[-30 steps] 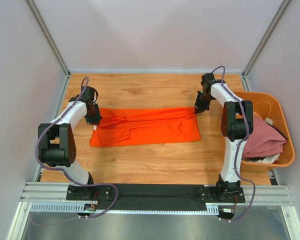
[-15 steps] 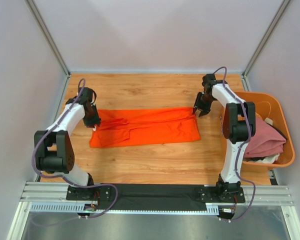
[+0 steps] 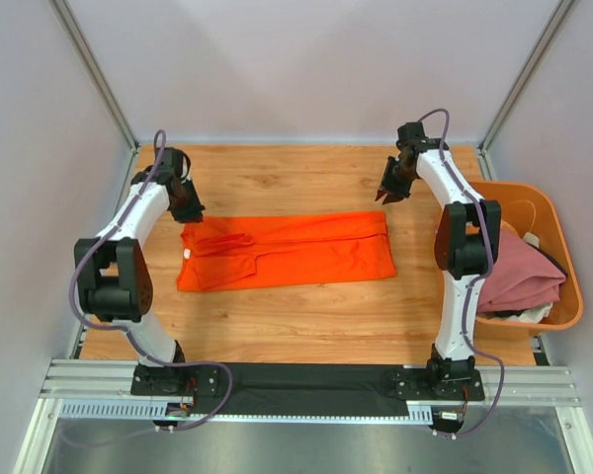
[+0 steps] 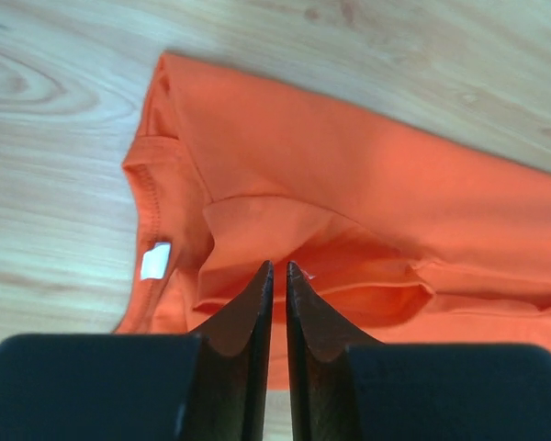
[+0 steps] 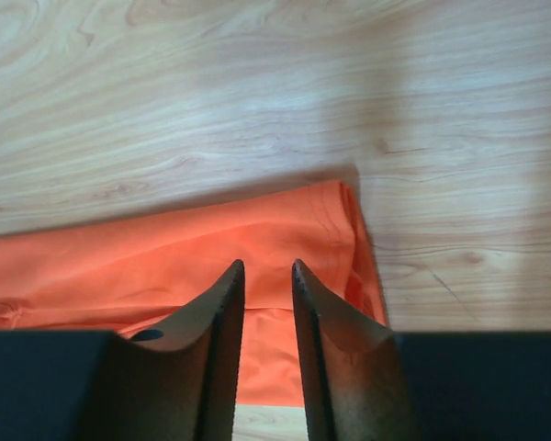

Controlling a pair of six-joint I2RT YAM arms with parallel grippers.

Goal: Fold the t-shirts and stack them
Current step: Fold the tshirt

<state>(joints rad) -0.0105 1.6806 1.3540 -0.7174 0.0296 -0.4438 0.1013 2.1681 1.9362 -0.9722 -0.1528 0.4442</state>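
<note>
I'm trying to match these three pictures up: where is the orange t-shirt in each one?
Top external: orange t-shirt lies flat across the middle of the wooden table.
Left wrist: orange t-shirt fills centre and right, its white label at left.
Right wrist: orange t-shirt at lower left, its corner near centre.
Shared landmark: the table's wood grain around it.

The flat t-shirt (image 3: 287,252) lies mid-way on the table (image 3: 296,316) — right of it the tub (image 3: 519,202), a second t-shirt (image 3: 519,272) inside.
</note>
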